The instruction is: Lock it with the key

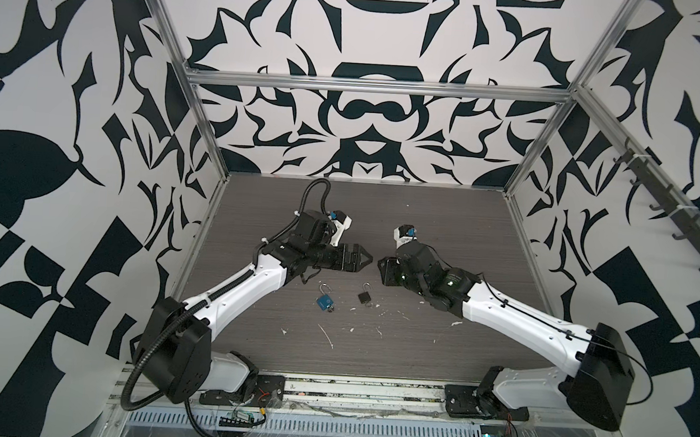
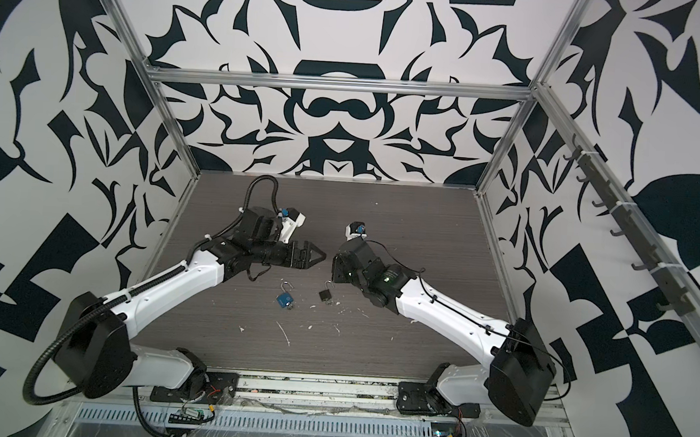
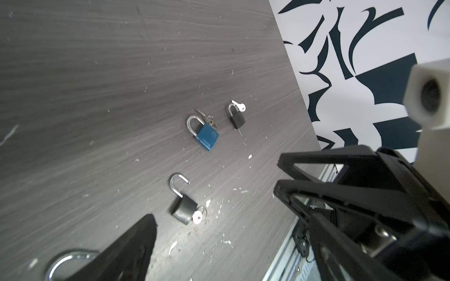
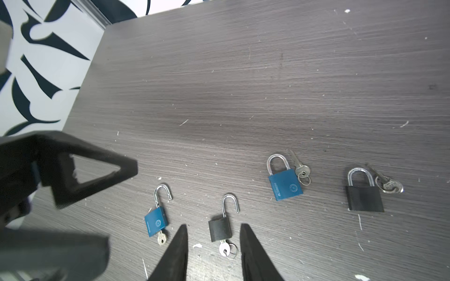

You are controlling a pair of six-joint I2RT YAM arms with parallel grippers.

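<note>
By my reading the job is about half done. The black metal padlock with its steel shackle raised (image 1: pixel 364 298) has a silver key (image 4: pixel 225 249) in its keyhole, and so does the blue padlock with raised shackle (image 1: pixel 325 301) just beside it. Past the black one, on the side away from that blue one, a shut blue padlock (image 4: pixel 286 185) and a shut black padlock (image 4: pixel 364 198) lie with loose keys (image 4: pixel 302 170) beside them. The right tool (image 4: pixel 213 225) hangs near the open black padlock, jaws partly apart and empty. The left tool (image 1: pixel 364 261), also near it, gapes wide and is empty. The dark wood-grain counter (image 1: pixel 373 350) is flecked white, and navy-and-white patterned walls (image 1: pixel 367 116) enclose it.
</note>
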